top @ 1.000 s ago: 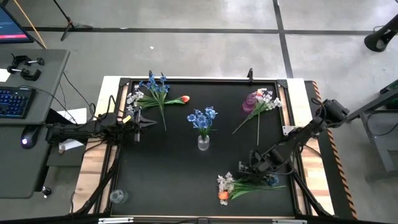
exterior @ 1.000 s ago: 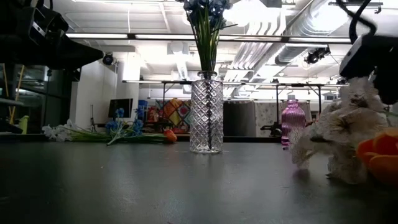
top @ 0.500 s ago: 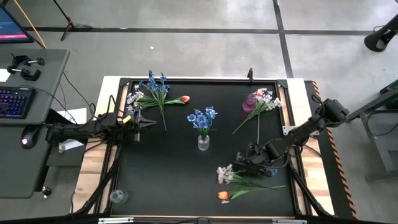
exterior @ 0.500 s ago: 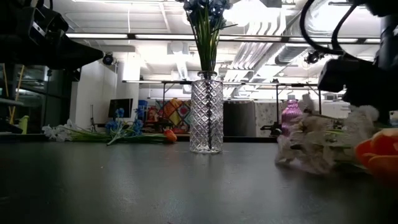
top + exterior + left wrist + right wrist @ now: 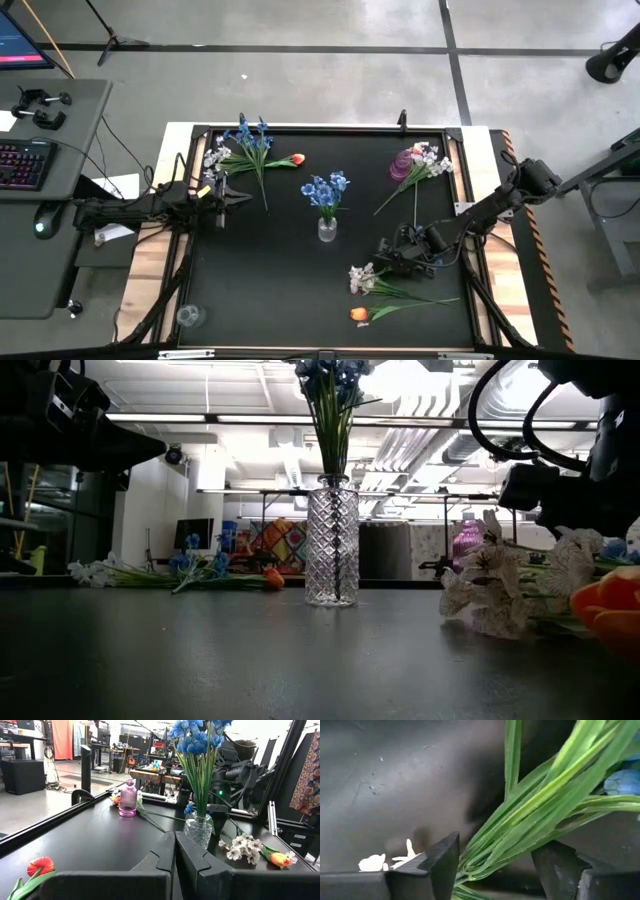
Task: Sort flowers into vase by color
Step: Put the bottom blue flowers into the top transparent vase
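Note:
A clear glass vase [image 5: 326, 229] at the table's middle holds a blue spray [image 5: 325, 188]. At the near right lie a white spray [image 5: 362, 279] and an orange tulip [image 5: 359, 314] on its side, its stem running right. My right gripper [image 5: 396, 259] is low over a blue spray's green stems, shut on them. Another bunch [image 5: 248, 152] lies at the far left and a third [image 5: 425, 162] beside a purple vase [image 5: 402, 164]. My left gripper [image 5: 236, 198] waits shut at the left side. My right gripper pinches the blue spray's bundle of green stems and leaves [image 5: 506, 844] between its two fingers [image 5: 442, 856], which lie across the stems, well back from the blossoms. It comes slanting down from the table's right. The blossoms [image 5: 490, 592] sit low at the table top.
A small clear glass [image 5: 189, 316] stands at the near left corner. A blue blossom [image 5: 622, 782] lies beside the stems. A raised frame [image 5: 300, 129] rims the black table. Bare black surface stretches between the clear vase and the near edge.
My right gripper has moved toward the far edge and a little left, drawing the white spray with it. The blossoms have slid away from the orange tulip, which has stayed where it lay. The left arm has kept still.

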You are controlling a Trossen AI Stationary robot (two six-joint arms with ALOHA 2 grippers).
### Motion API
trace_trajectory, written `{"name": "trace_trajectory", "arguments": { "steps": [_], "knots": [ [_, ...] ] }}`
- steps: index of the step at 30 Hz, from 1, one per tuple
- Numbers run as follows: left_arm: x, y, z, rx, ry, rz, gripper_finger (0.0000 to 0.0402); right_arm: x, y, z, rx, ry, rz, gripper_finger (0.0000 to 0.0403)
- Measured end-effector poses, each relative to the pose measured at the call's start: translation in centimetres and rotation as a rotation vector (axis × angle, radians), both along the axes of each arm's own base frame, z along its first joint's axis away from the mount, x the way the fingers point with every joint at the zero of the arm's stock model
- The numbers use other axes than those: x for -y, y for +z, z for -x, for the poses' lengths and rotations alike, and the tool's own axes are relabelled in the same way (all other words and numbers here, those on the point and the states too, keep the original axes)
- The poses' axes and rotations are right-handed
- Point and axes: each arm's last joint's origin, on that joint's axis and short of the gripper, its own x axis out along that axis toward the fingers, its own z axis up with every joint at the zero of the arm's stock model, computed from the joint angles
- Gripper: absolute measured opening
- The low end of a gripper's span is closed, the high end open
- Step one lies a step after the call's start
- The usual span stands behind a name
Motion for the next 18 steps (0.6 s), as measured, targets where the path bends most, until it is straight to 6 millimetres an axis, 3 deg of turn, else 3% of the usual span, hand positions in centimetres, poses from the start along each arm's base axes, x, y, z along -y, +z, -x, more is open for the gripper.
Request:
{"name": "trace_trajectory", "arguments": {
  "steps": [4,9,18],
  "knots": [
    [0.0,0.0,0.0,0.0,0.0,0.0,0.0001,0.0,0.0,0.0,-0.008,0.011,-0.009,0.0156],
    [0.0,0.0,0.0,0.0,0.0,0.0,0.0001,0.0,0.6,0.2,0.036,0.062,0.03,0.0026],
    [0.0,0.0,0.0,0.0,0.0,0.0,0.0001,1.5,7.0,1.5,0.026,0.18,0.244,0.0005]
  ]
}}
